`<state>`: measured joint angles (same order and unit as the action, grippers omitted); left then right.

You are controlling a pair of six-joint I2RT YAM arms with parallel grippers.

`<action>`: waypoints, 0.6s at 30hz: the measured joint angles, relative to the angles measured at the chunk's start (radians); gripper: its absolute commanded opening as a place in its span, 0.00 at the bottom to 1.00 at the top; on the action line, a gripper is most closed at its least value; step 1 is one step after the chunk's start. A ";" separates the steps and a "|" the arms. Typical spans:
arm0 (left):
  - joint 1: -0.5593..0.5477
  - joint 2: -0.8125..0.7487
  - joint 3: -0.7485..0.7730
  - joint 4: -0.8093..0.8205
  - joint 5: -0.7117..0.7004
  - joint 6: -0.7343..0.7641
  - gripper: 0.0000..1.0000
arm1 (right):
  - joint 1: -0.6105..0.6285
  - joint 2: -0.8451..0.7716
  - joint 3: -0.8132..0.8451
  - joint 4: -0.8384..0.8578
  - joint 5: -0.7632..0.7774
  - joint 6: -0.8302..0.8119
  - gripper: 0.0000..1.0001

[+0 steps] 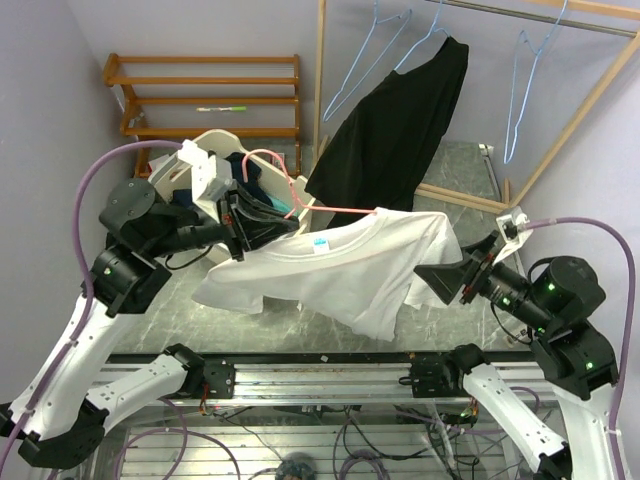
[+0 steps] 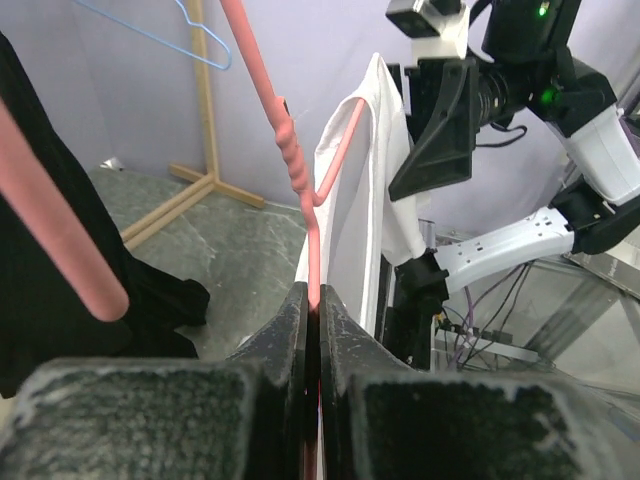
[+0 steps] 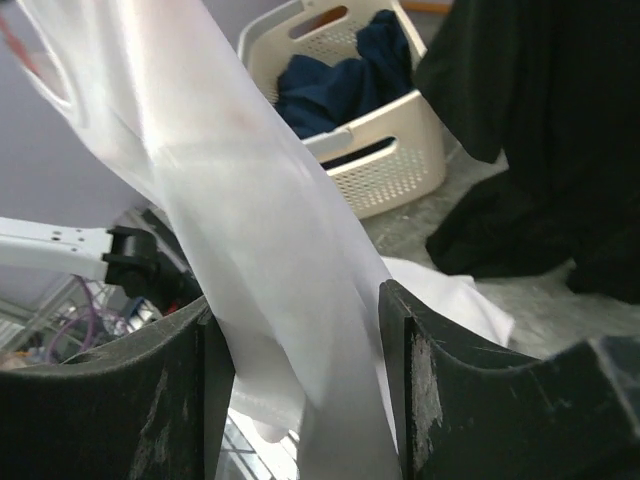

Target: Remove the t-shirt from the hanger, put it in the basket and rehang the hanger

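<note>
L wrist: L hand (image 2: 312,300) clamps hanger (image 2: 292,150). R wrist: t-shirt (image 3: 250,200) between fingers (image 3: 450,370).

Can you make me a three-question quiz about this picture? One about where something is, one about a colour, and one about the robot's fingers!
1. Where are the dark blue clothes?
A) on the shelf
B) in the white basket
C) on the rack

2. What colour is the hanger in the white t-shirt?
A) blue
B) pink
C) green

3. What are the left fingers doing?
A) spread wide
B) gripping the black shirt
C) shut on the hanger

Answers: B, they lie inside it; B, its wire looks pink; C, they pinch its wire.
</note>
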<state>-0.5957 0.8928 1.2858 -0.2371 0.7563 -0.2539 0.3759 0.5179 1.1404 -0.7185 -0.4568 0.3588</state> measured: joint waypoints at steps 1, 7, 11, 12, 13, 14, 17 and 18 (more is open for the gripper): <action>0.000 -0.005 0.018 -0.019 -0.008 0.015 0.07 | 0.000 -0.013 -0.006 -0.016 0.013 -0.005 0.53; 0.000 -0.009 0.051 -0.078 -0.017 0.051 0.07 | 0.000 -0.080 -0.019 -0.060 0.091 -0.026 0.52; 0.000 -0.002 0.045 -0.100 -0.017 0.055 0.07 | 0.000 -0.070 -0.018 -0.053 0.120 -0.029 0.45; 0.000 -0.001 0.038 -0.102 -0.017 0.054 0.07 | 0.000 -0.061 -0.018 -0.046 0.122 -0.028 0.37; 0.000 -0.002 0.027 -0.104 -0.017 0.054 0.07 | 0.000 -0.052 -0.018 -0.037 0.125 -0.028 0.23; 0.000 -0.004 0.018 -0.106 -0.017 0.054 0.07 | 0.000 -0.044 -0.018 -0.028 0.125 -0.027 0.10; 0.000 -0.010 0.000 -0.114 -0.021 0.056 0.07 | 0.000 -0.010 -0.014 0.001 0.125 -0.024 0.00; 0.000 -0.013 -0.003 -0.117 -0.024 0.056 0.07 | 0.000 0.000 -0.012 0.005 0.131 -0.023 0.00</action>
<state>-0.5957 0.8795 1.2823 -0.3542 0.7326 -0.1974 0.3759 0.5179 1.1282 -0.7132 -0.3256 0.3363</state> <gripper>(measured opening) 0.099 0.020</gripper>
